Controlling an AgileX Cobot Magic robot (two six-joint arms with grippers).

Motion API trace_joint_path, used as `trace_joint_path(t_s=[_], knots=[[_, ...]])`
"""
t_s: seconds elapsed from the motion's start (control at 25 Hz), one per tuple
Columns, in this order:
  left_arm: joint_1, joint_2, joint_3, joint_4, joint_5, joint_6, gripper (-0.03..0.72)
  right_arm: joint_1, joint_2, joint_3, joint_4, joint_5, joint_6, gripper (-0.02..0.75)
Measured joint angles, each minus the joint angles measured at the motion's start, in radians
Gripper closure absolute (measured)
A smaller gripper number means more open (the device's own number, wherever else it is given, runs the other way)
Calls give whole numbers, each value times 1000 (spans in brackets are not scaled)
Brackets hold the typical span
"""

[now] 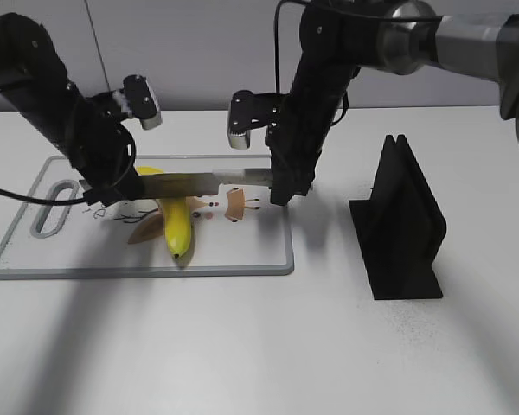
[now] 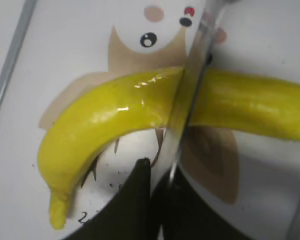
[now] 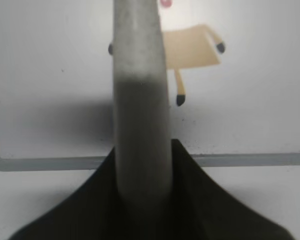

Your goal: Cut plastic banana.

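A yellow plastic banana [image 1: 178, 229] lies on a white cutting board [image 1: 242, 258] with a cartoon print. My right gripper [image 1: 282, 188] is shut on the grey handle [image 3: 140, 100] of a knife [image 1: 209, 181]. The blade [image 2: 187, 95] lies across the middle of the banana [image 2: 105, 120] and rests on its top. My left gripper [image 1: 111, 192] is at the blade's tip end, left of the banana. Its fingers [image 2: 152, 169] are together just short of the banana. The blade tip is held between the two fingers.
A black knife stand [image 1: 402, 220] stands on the table right of the board. The board has a slot handle [image 1: 56, 207] at its left end. The board's edge [image 3: 50, 162] runs just under my right gripper.
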Motion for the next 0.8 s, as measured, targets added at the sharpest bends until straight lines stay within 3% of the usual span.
trace_joint_path(t_s=[0.8], knots=[[-4,-64,45,-20,-13,-1,649,8,-20,-42,-20,75,44,548]])
